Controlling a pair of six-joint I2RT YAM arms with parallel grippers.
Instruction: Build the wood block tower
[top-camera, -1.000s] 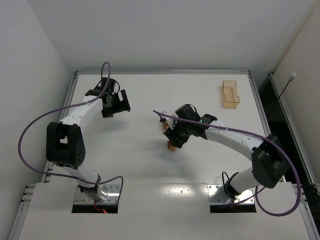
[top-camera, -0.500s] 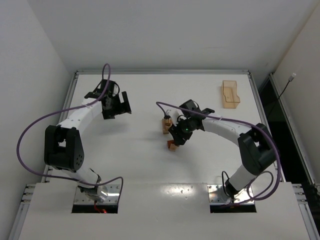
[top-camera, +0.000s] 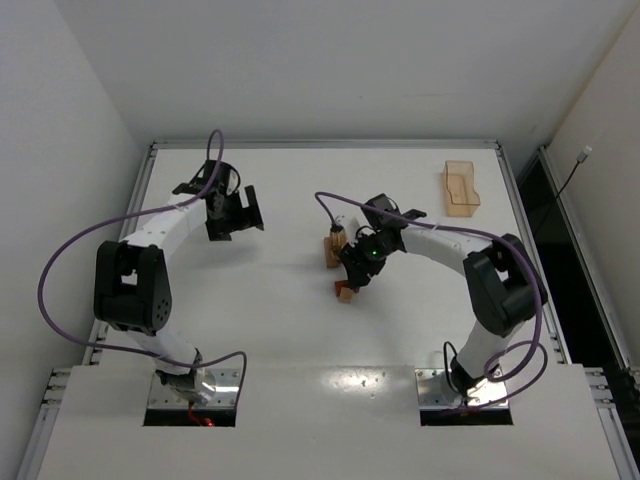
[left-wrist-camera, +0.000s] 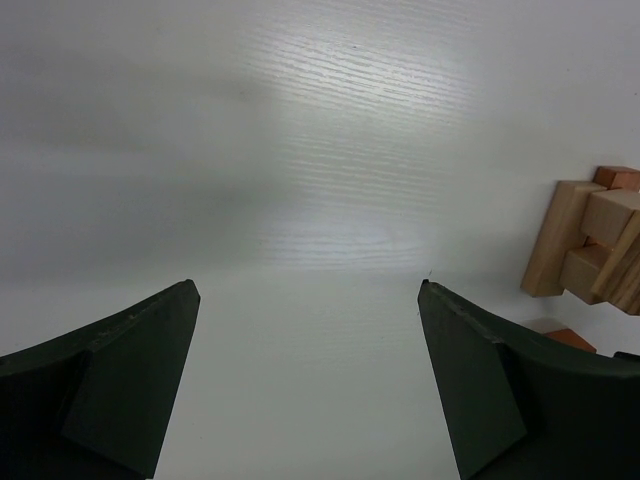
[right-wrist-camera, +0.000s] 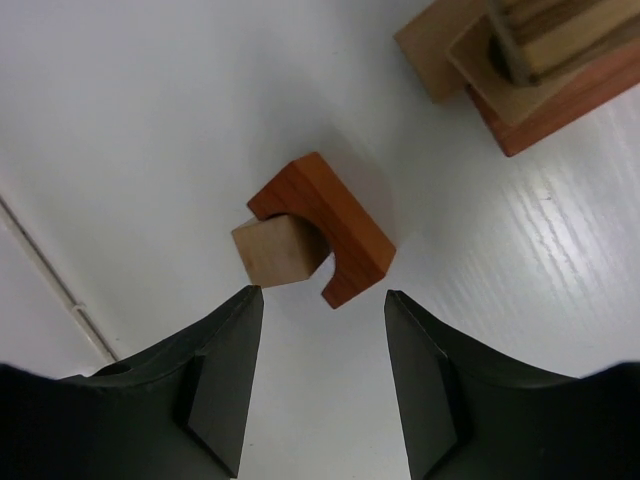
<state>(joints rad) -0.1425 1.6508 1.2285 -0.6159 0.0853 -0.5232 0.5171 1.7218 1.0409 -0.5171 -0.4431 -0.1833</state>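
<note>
- Over on the left, the left end effector (left-wrist-camera: 306, 290) hangs above the bare white tabletop (top-camera: 270, 310). Its jaws are spread wide with nothing between them.
- Near the middle stands the tower (top-camera: 332, 248), a short narrow pile of tan and reddish-brown pieces.
- Just nearer the arms, apart from the pile, lies a reddish-brown arch (right-wrist-camera: 330, 225) with a small tan cube (right-wrist-camera: 272, 252) sitting in its hollow.
- The right end effector (right-wrist-camera: 322, 295) hovers right by those two. Its jaws are partly apart and empty, touching neither piece.
- Far right, toward the back edge, sits a translucent tan tray (top-camera: 461, 188), well apart from everything else.
</note>
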